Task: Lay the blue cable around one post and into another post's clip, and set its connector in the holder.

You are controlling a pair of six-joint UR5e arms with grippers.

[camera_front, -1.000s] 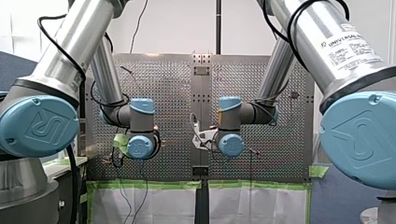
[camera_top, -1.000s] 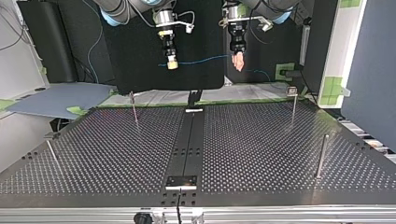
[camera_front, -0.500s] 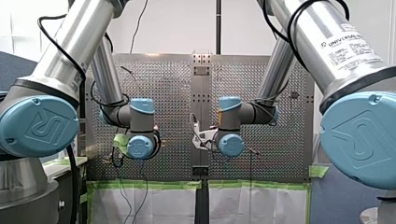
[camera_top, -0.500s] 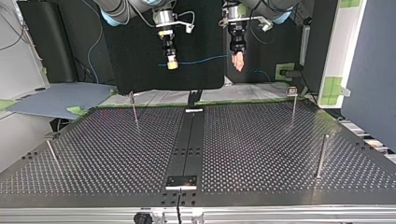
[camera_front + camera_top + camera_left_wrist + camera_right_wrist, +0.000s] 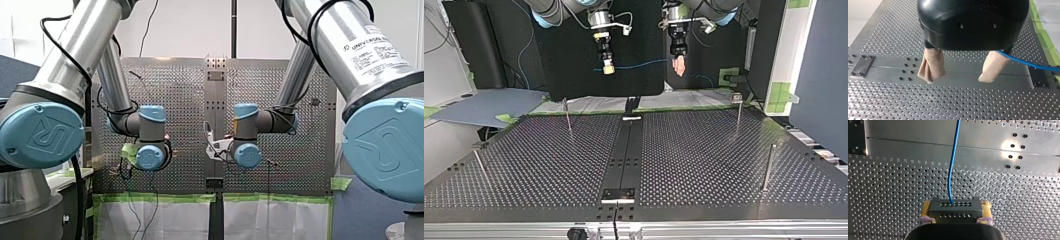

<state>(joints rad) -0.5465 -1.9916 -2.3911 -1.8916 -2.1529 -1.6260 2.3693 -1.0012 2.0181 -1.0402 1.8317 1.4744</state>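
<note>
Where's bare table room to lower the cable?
Bare perforated table either side of the dark centre strip, between the four thin metal posts. Crowded above the arm-side edge: my left gripper, my right gripper and the blue cable.

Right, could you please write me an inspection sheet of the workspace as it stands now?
Surface: perforated table with a dark centre strip.
Job's things: blue cable hangs in the air between the two pincers, on no post; connector is not yet in a holder; four thin posts stand bare.
Clutter: nothing seen.
Grippers: right pincer is shut on the connector; left pincer is open, and the cable passes beside one beige pad.
Cables: black wiring is looped along the arms.
Surroundings: green tape and a black panel beyond the table; no person seen.
</note>
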